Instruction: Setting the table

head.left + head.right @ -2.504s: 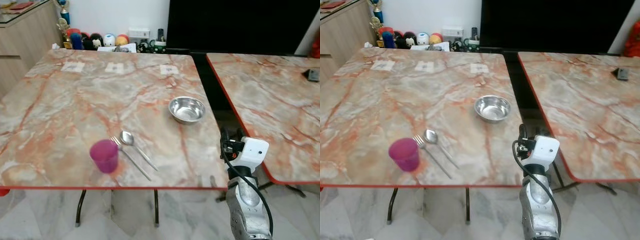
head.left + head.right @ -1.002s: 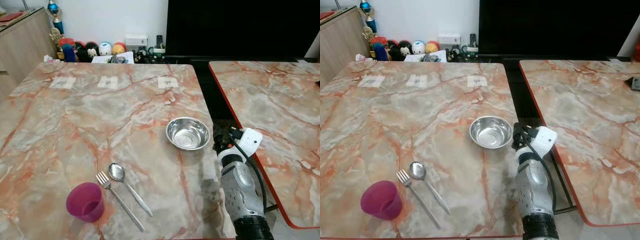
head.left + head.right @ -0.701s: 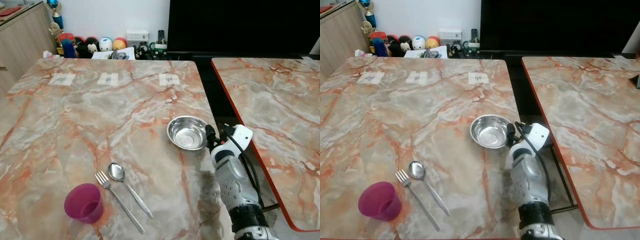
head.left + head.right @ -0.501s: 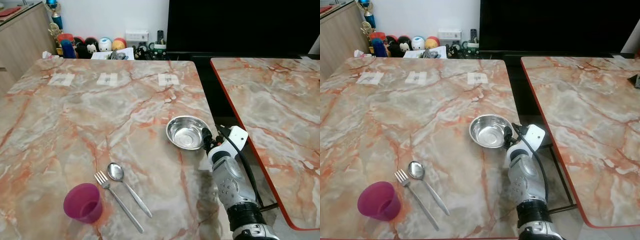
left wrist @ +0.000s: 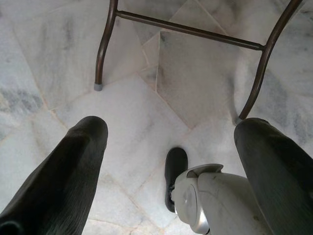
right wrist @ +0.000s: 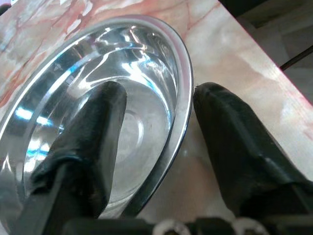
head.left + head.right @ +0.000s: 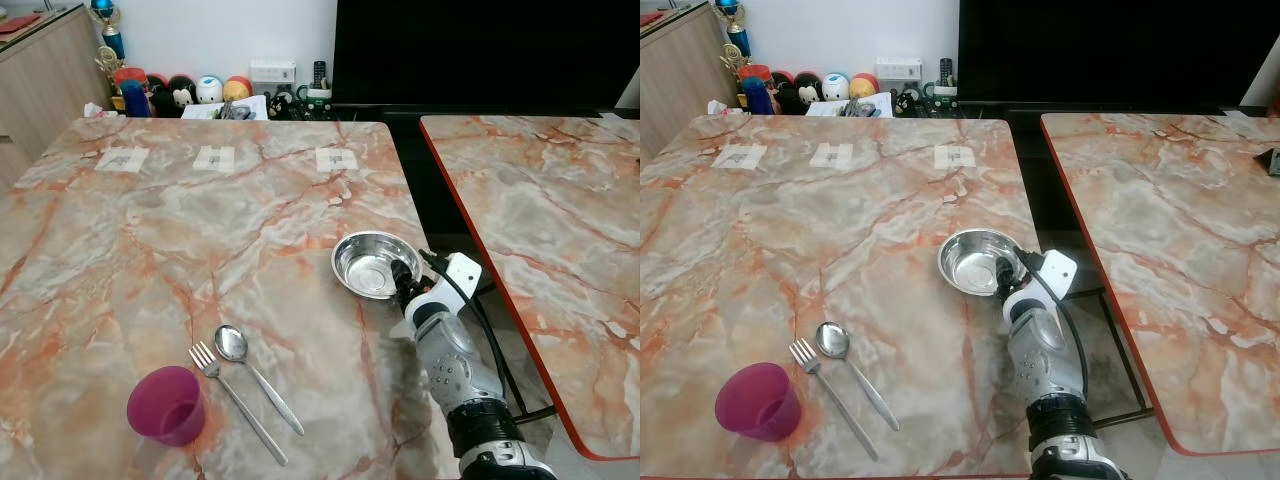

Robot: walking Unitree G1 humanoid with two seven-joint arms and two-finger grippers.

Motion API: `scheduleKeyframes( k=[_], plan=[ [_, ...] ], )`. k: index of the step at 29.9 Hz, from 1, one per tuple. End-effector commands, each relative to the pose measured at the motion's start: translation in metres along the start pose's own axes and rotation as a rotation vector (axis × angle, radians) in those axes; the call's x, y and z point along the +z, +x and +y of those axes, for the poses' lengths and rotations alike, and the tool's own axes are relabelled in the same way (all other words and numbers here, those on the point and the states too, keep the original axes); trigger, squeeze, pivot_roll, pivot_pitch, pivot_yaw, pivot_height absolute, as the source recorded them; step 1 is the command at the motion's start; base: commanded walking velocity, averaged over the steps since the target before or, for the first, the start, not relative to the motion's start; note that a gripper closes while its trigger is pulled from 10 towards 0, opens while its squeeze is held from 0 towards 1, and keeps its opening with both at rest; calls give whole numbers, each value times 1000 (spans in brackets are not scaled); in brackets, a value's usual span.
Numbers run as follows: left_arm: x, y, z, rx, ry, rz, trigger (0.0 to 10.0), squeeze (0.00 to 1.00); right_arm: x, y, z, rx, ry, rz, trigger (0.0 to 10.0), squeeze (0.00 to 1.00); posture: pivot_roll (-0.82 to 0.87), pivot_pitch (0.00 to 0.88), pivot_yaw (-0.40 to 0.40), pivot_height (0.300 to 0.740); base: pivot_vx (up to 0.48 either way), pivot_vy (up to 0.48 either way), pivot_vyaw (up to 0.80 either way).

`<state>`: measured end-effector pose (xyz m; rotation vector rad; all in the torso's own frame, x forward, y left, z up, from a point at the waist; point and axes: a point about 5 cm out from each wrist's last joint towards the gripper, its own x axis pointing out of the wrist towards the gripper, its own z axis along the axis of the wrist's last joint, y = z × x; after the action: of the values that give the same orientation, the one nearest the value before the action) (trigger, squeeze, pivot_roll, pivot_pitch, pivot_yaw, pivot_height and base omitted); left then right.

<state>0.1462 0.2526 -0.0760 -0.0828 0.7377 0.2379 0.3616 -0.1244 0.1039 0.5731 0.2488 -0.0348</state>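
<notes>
The bowl (image 7: 375, 263) stood on the table (image 7: 150, 220), near its right edge and about halfway between near and far. The right gripper (image 6: 156, 147) was at the bowl's right rim, its jaws spread, with one finger (image 6: 85, 142) inside the bowl and the other outside, so the rim passed between them. It had not closed on the rim, as far as I could tell.

To do this step well, I think the fingers should go low enough over the rim before they close, and then close slowly, because a thin, shiny steel rim can slip or make the bowl tip. The bowl was also close to the table edge, so a push to the right could send it off; lifting it straight up seems safer.

The cup (image 7: 166, 404), fork (image 7: 235, 400) and spoon (image 7: 250, 370) lay well apart from the bowl, at the near left.

The left gripper (image 5: 166, 161) hung idle above the floor (image 5: 146, 93) with jaws spread. From the head views, the right fingertips were hard to see behind the wrist.
</notes>
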Motion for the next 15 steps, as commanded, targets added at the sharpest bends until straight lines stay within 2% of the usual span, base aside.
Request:
scheduleKeyframes(
  k=[1,12,13,14,15],
  plan=[
    [-5,-2,1,-3,18,16,10000,0,-3,1,1,-4,10,26,10000,0,59,107,-26,740,0,0,0],
    [-4,-2,1,-9,34,19,10000,0,-8,4,3,9,8,70,10000,0,61,107,-27,740,0,0,0],
    [-4,-2,1,-9,35,18,10000,0,-8,4,4,10,13,68,1255,0,62,107,-27,740,0,0,0],
    [-4,-2,1,-9,36,17,10000,0,-8,4,4,12,15,66,1255,0,62,107,-27,740,0,0,0],
    [-4,-2,1,-9,36,16,10000,0,-8,4,5,17,16,65,0,0,61,107,-27,740,0,0,0]
  ],
)
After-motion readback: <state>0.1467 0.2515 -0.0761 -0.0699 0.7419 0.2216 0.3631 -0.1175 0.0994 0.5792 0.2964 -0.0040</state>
